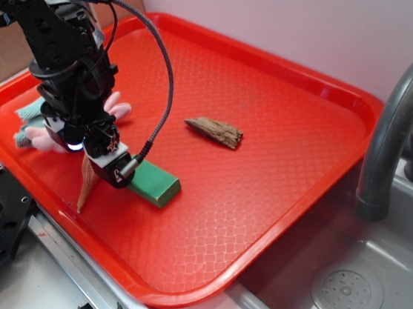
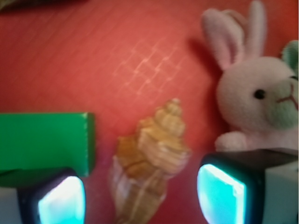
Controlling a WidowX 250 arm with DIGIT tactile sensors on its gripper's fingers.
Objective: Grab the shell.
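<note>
1. Broadly, a red tray with a waffle-textured floor filled most of the exterior view, and a grey sink with a curved dark faucet sat just beside its right edge.
2. Over the tray's left part stood the black robot arm, a cable looping down from it, with the hand pointed downward close to the tray floor.
3. Next came a pink stuffed rabbit, lying on the tray near the left rim, largely hidden behind the arm in the exterior view; the wrist view showed its ears, dark eye and greenish muzzle, right beside one finger.
4. A green block lay flat on the tray, one end tucked under the hand; in the wrist view it sat on the far side from the rabbit, near the other finger.
5. A flat, jagged brown piece of wood lay alone near the middle of the tray, well apart from everything else.
6. The shell, tan-orange and ridged, lay on the tray floor directly under the hand, between the block and the rabbit.
7. The hand's fingers were spread, one on each side of the shell, with tray showing between each finger and the shell.
</note>
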